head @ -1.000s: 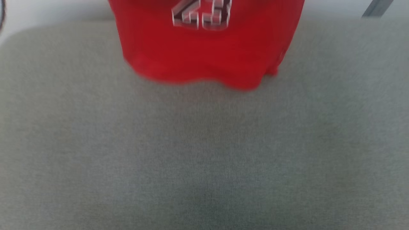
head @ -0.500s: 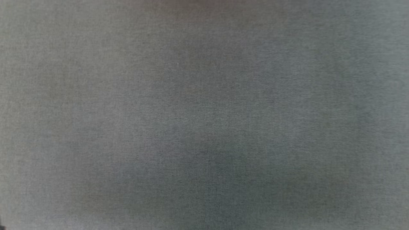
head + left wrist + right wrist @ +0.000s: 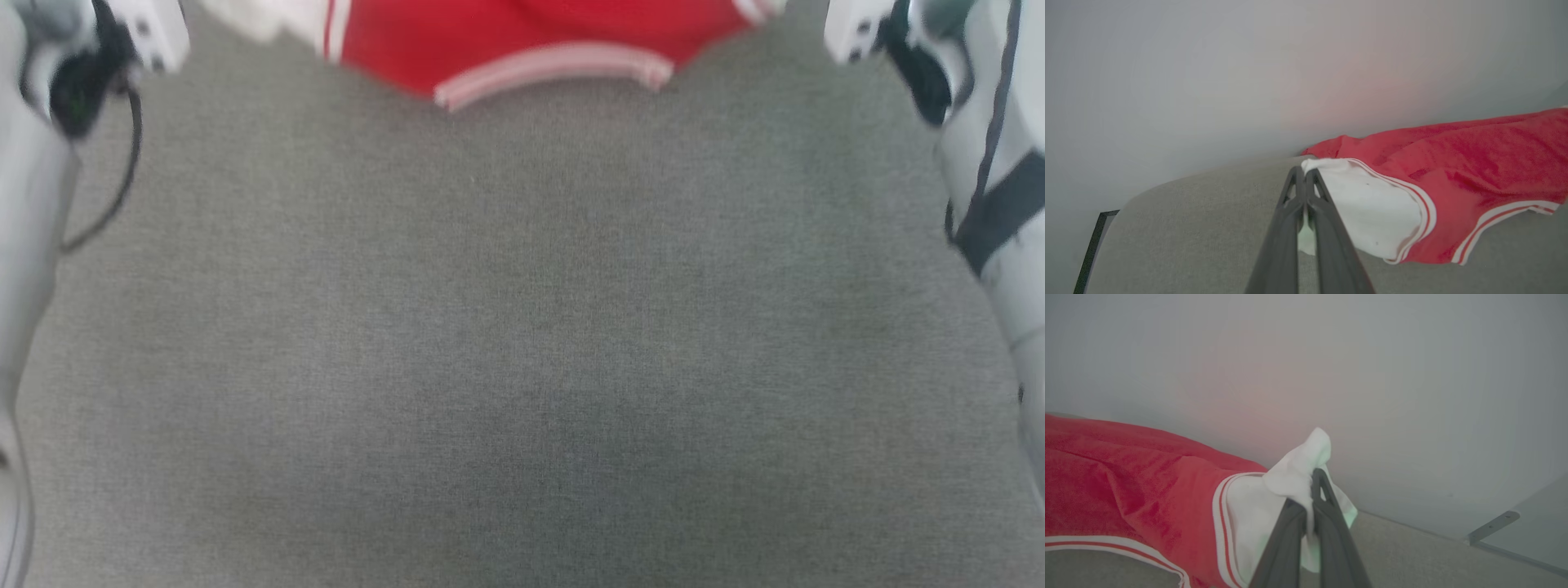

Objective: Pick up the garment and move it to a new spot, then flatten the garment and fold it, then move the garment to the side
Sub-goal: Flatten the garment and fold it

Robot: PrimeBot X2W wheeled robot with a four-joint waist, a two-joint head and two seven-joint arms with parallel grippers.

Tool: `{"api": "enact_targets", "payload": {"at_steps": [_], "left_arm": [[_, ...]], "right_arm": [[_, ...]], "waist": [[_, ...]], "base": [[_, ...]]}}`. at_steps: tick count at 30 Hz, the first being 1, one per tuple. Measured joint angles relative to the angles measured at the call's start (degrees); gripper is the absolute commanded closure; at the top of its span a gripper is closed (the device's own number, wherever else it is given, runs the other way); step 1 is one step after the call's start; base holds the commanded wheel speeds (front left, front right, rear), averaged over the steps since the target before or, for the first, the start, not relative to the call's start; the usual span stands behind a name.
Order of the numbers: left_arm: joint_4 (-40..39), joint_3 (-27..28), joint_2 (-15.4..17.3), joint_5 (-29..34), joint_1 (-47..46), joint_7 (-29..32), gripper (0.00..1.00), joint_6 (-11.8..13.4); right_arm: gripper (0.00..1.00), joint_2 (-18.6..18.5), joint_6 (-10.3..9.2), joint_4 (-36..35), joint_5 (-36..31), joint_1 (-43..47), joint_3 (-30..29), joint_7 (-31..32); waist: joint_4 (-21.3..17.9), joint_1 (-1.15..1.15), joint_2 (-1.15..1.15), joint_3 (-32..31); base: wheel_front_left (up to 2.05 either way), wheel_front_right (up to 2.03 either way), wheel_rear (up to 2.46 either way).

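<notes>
The garment (image 3: 522, 33) is bright red with a white-and-red striped neckline and lies on the grey surface at the top of the head view. My left gripper (image 3: 1304, 173) is shut on its white sleeve end (image 3: 1367, 208); white cloth shows between the fingers. The garment's red body (image 3: 1474, 163) spreads to the right of it. My right gripper (image 3: 1316, 475) is shut on the other white sleeve end (image 3: 1298, 473), which bunches over the fingertips, with the garment's red cloth (image 3: 1126, 477) to the left. Both pale forearms (image 3: 49, 163) (image 3: 996, 163) flank the garment.
A grey fabric-covered surface (image 3: 522, 327) stretches across the head view toward me. A pale wall (image 3: 1249, 81) rises just behind the garment. A metal bracket (image 3: 1494, 526) sits at the far right by the wall. A dark frame edge (image 3: 1090, 253) borders the surface's left corner.
The head camera has swung: a second ago it showed the garment's lower part with a number, then bare grey surface, and now the striped neckline and both arms.
</notes>
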Motion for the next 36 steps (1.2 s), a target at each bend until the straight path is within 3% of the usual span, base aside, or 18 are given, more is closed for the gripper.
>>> {"api": "enact_targets", "payload": {"at_steps": [2,8,13,18,24,36], "left_arm": [[-2.8,-1.8,1.7,-1.3,3.2,2.6,1.00,0.0],[-12.6,-4.8,6.8,-5.3,15.3,8.7,1.00,0.1],[-22.2,-5.0,11.2,-7.1,24.5,11.4,1.00,3.5],[-34.7,-4.4,17.3,-10.1,34.4,14.7,1.00,9.0],[-51.8,-2.8,25.4,-14.4,47.4,17.3,1.00,17.9],[-72.1,-0.6,36.2,-21.5,66.3,17.9,1.00,32.4]], "right_arm": [[1.00,-1.1,0.00,-2.3,3.6,2.9,3.1,4.0],[1.00,-10.3,0.00,-16.0,16.9,16.1,11.2,17.1],[1.00,-16.5,0.00,-26.4,22.7,25.8,12.4,24.3],[1.00,-20.5,0.00,-35.3,25.8,35.5,10.6,31.4],[1.00,-23.7,0.00,-46.2,28.7,47.1,7.0,40.2],[1.00,-24.4,0.00,-65.3,29.7,68.6,-5.4,57.1]], "waist": [[0.0,0.00,0.00,-1.2],[-0.3,0.00,0.00,-6.2],[-0.4,0.00,0.00,-9.4],[-0.8,0.00,0.00,-12.1],[-1.7,0.00,0.00,-14.1],[-2.1,0.00,0.00,-13.7]], "base": [[0.00,0.00,0.00],[0.00,0.00,0.00],[0.00,0.00,0.00],[0.00,0.00,0.00],[0.00,0.00,0.00],[0.00,0.00,0.00]]}}
